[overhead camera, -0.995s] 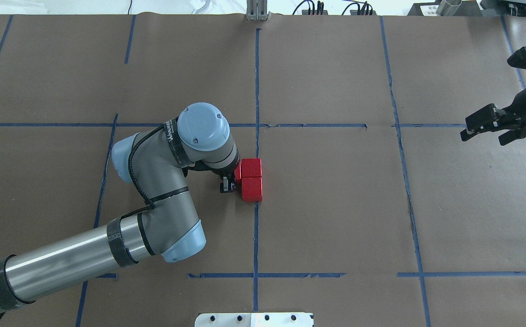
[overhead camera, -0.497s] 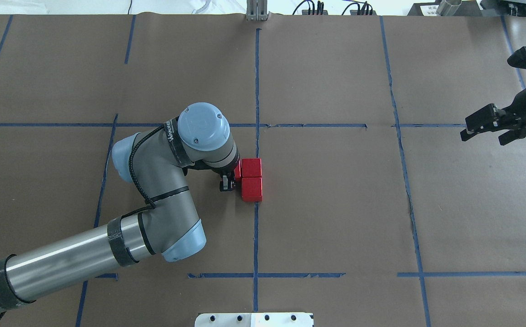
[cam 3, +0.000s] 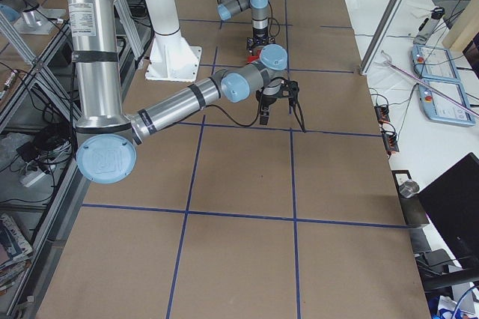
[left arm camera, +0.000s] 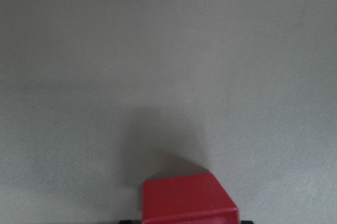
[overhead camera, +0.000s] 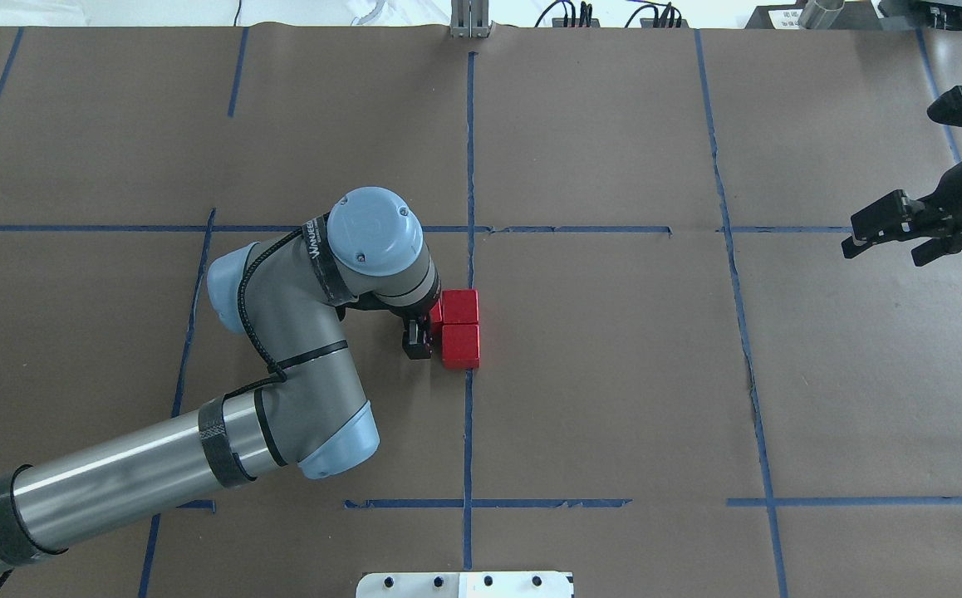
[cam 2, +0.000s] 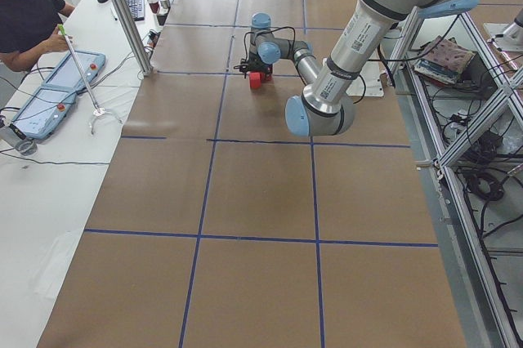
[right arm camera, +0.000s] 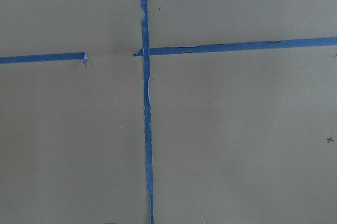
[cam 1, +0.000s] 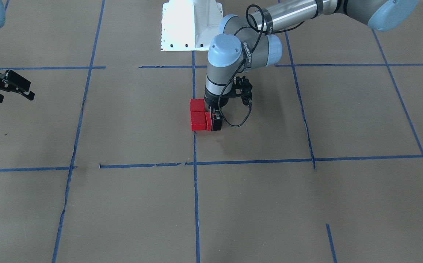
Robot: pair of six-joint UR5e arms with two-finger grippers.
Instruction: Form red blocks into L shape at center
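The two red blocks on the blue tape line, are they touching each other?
Touching. The overhead view shows the far red block and the near red block flush, with only a thin seam and no brown paper between them.

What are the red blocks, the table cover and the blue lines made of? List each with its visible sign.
Red blocks: probably painted wood or plastic; even, mostly matte red faces, crisp edges, no grain visible.
Table cover: brown kraft-like paper; dull, with creases and torn seams.
Blue lines: seemingly painter's tape; thin matte strips, ragged and broken in places.
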